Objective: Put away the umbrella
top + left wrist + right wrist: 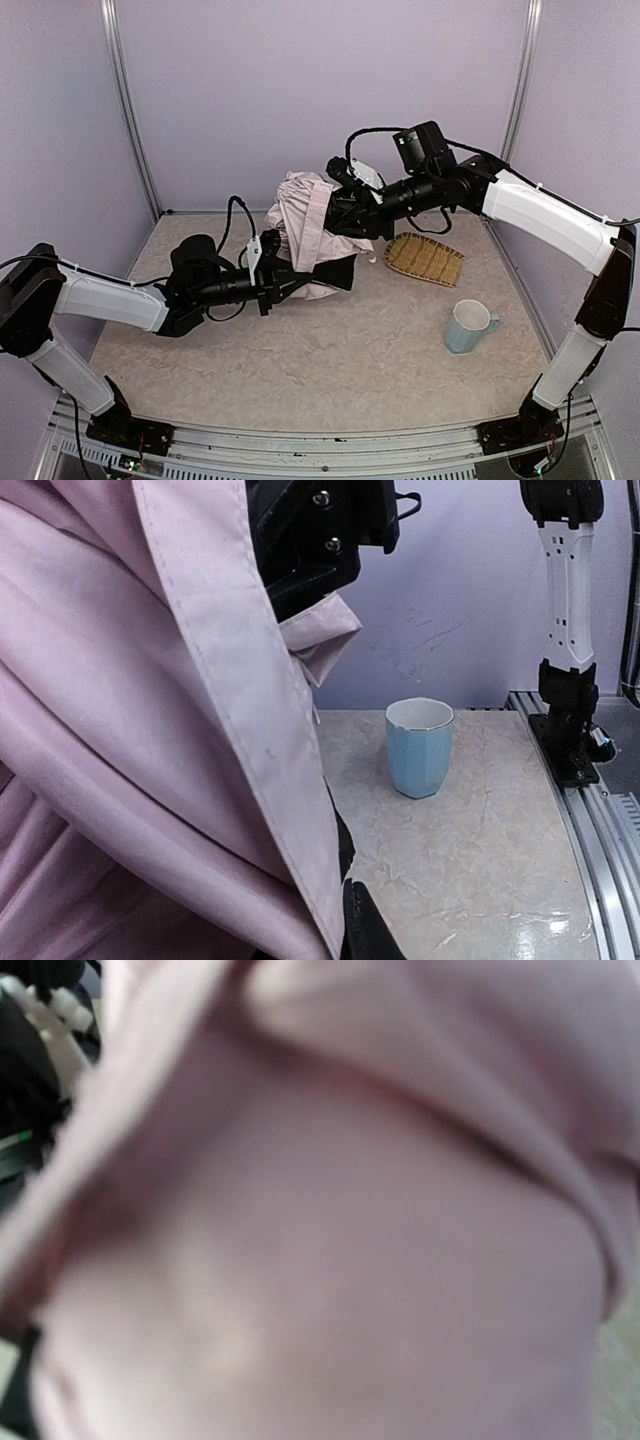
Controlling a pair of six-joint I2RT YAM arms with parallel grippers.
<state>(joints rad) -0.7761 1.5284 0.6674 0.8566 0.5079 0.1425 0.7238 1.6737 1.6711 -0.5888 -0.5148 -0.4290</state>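
Marbled table [300, 370], left end effector [283, 278] low, right end effector [336, 214] raised — both in umbrella [300, 215] fabric, grips hidden.

We find the umbrella [308, 225] at the middle rear of the table [300, 360], between our two grippers. The left gripper [283, 278] meets it from the left front, the right gripper [338, 213] from the right rear. The tray [425, 259] lies just right of it. The mug [468, 326] stands before the tray and to its right, well apart from the umbrella.
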